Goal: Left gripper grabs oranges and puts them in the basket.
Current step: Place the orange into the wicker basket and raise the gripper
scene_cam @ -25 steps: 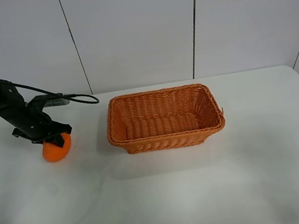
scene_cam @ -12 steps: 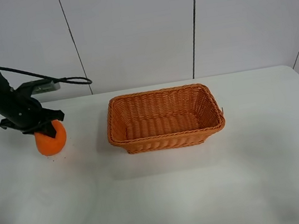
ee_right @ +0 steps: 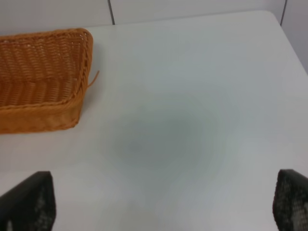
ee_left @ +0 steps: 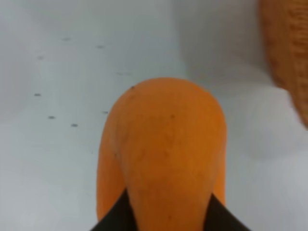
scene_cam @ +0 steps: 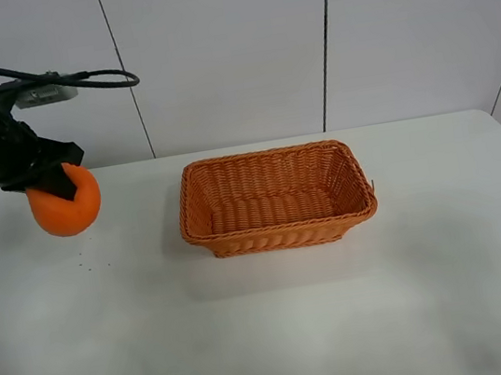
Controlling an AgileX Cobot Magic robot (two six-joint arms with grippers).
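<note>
My left gripper (scene_cam: 54, 184) is shut on the orange (scene_cam: 65, 202) and holds it in the air above the table's far left, well left of the basket (scene_cam: 275, 200). In the left wrist view the orange (ee_left: 162, 154) fills the middle, with the dark fingers (ee_left: 115, 219) on both sides of it, and the basket's wall (ee_left: 286, 48) shows at the edge. The basket is orange-brown wicker, empty, at the table's back middle. My right gripper (ee_right: 159, 204) is open over bare table, with the basket's corner (ee_right: 43, 91) ahead of it. It is out of the exterior high view.
The white table (scene_cam: 280, 324) has small dark specks (scene_cam: 87, 264) below the lifted orange. Grey wall panels (scene_cam: 221, 50) stand behind the table.
My left gripper has lifted the orange off the table and moved it up and slightly left. The basket has not moved.
</note>
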